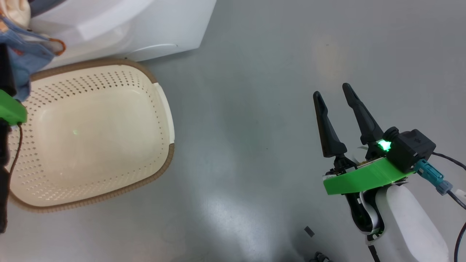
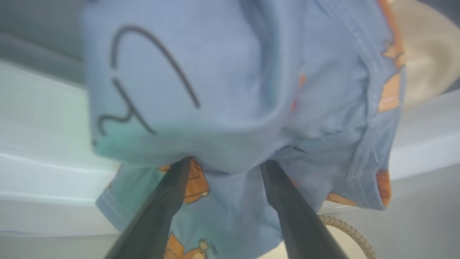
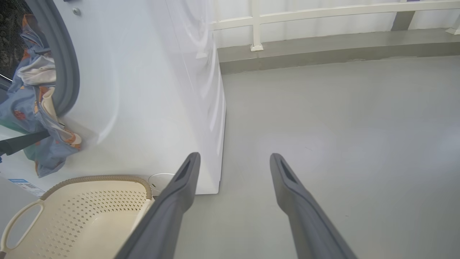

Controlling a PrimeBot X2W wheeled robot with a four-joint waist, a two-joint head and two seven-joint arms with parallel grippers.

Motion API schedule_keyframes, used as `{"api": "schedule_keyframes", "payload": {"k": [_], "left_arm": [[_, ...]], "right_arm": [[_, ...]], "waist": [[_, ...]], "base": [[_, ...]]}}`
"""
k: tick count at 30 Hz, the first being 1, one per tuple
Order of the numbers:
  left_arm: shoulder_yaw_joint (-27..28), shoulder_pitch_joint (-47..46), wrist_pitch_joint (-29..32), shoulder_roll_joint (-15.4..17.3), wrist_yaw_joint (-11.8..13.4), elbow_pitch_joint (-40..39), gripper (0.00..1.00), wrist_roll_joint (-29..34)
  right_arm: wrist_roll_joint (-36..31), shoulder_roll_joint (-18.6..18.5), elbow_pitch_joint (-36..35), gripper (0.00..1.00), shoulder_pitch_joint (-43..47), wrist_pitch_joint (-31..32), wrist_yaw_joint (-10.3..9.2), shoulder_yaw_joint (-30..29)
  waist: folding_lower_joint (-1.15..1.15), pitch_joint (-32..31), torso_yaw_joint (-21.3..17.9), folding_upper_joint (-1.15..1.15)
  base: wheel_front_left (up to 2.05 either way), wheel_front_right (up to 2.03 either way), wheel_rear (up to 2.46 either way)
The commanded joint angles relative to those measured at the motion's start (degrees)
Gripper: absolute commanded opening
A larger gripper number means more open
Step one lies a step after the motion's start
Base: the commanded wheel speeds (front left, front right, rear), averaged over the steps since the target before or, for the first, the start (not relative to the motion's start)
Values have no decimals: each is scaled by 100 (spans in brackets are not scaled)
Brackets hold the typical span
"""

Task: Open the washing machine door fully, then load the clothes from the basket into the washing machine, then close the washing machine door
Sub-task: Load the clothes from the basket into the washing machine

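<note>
Left tool (image 2: 224, 163), tips buried in fabric, is open among the clothes (image 2: 233, 90) at the washing machine (image 3: 143, 90); right tool (image 1: 331, 90) gapes, empty.

the floor (image 1: 255, 109) is smooth grey and slightly glossy. a soft pale glare patch (image 1: 225, 218) sits low in the head view, and a small dark scrap (image 1: 309, 231) lies near the bottom edge. in the right wrist view the floor runs back to a low raised ledge (image 3: 323, 50) of the same grey. a white railing (image 3: 323, 12) stands on it, one post (image 3: 255, 25) ending in a small foot plate. behind it is a white wall (image 3: 341, 27). the light is even and diffuse.
</note>
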Motion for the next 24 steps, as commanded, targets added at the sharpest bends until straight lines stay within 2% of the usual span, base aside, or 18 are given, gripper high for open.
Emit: {"api": "schedule_keyframes", "payload": {"k": [1, 6, 7, 10, 19, 24], "left_arm": [[160, -59, -58, 303, 50, -122, 100, 11], [283, -89, -59, 291, 40, -235, 100, 43], [310, -91, -59, 282, 35, -257, 65, 54], [383, -88, -59, 258, 19, -311, 0, 97], [445, 276, -60, 74, -116, -409, 0, 221], [464, 662, -60, 47, -168, -965, 0, 384]], "right_arm": [[24, 12, -160, 100, 52, -46, 43, 110], [37, 12, -156, 100, 40, -46, 43, 95], [40, 12, -147, 100, 29, -46, 43, 91], [46, 12, -103, 100, -12, -46, 43, 84], [50, 12, 8, 100, -47, -46, 43, 82], [59, 12, 76, 100, -49, -46, 43, 76]], "waist": [[0, 59, -58, 0], [0, 69, -60, 0], [0, 66, -56, 0], [0, 38, -35, 0], [0, -199, 120, 0], [0, -343, 199, 0]], "base": [[0, 0, 0], [0, 0, 0], [0, 0, 0], [0, 0, 0], [0, 0, 0], [0, 0, 0]]}}
